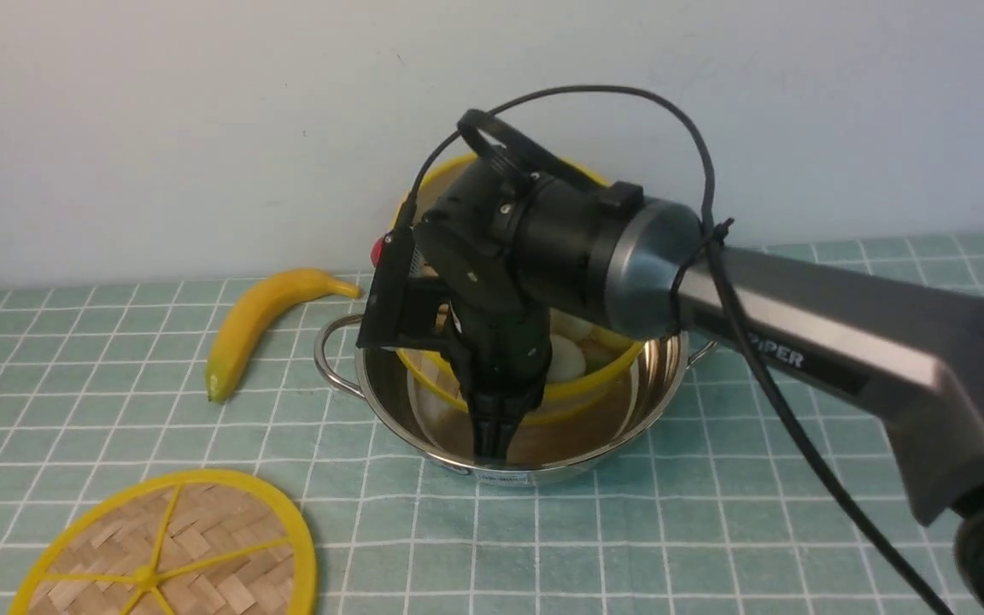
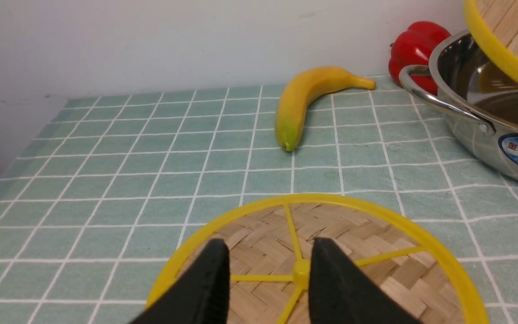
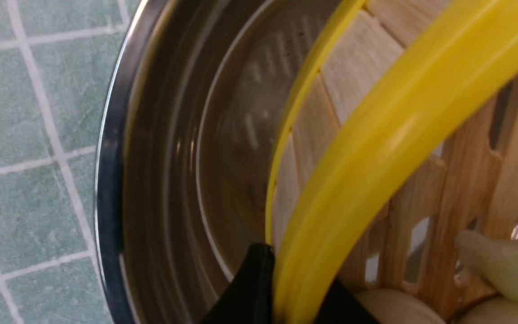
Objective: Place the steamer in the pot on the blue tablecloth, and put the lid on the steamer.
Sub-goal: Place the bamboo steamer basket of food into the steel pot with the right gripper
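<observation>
Steamer (image 1: 594, 376) sits tilted inside the pot (image 1: 629, 418), not yet flat. Its near rim is low against the pot's inner wall and its far rim rises well above the pot's edge. The pot stands on the blue tablecloth (image 1: 714, 512), mid-desk and toward the far edge. Right gripper (image 1: 492, 444) reaches down into the pot and is clamped on the steamer's near yellow rim. In the right wrist view the black fingers (image 3: 245, 292) pinch that rim, one on the outside and one on the inside. Toy dumplings (image 1: 565, 354) lie loose on the slatted floor. Judgement: the basket is light and stiff, with thin bamboo strips. The plastic-looking rim is probably smooth, so a one-point pinch lets it swing. Level it slowly, or the dumplings may roll toward the low side. The rim is the only sensible hold, since the strip wall looks easy to crack. Lid (image 1: 159, 555) lies flat at the near-left corner of the desk, well apart from the pot. Left gripper (image 2: 268, 252) is held short of it with jaws apart and the central hub showing between them. It does not touch the lid. Judgement: the lid is flat, light and low-lying, so take it by a spoke near the hub or by the rim edge. Banana (image 1: 261, 316) lies left of the pot, and a red pepper (image 2: 416, 45) sits behind the pot. Both are clear of the work.
</observation>
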Robot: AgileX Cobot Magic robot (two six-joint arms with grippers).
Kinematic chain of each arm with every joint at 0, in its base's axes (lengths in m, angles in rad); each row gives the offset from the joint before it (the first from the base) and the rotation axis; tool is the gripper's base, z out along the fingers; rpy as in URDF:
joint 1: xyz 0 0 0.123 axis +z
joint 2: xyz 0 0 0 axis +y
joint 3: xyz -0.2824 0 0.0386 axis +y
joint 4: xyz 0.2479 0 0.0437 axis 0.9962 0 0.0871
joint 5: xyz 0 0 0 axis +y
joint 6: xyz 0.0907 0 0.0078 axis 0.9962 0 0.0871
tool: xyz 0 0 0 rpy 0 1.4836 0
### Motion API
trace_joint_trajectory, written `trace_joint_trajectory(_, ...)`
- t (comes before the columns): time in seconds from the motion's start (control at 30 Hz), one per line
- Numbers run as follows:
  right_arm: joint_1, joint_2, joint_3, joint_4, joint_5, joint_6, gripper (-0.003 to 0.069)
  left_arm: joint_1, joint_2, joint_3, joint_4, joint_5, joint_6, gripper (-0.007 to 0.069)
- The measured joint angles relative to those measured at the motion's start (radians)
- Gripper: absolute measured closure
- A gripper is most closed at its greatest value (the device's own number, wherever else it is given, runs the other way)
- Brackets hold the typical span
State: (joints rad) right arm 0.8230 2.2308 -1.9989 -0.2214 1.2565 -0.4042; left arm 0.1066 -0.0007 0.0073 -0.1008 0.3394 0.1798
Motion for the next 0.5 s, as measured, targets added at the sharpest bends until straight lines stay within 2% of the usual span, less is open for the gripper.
trace_joint_trajectory(0.5, 0.0, 0.061, 0.004, 0.022, -0.002, 0.008, 0.0601, 0.0, 0.0, 0.0, 0.0, 0.0, 0.0, 0.0382)
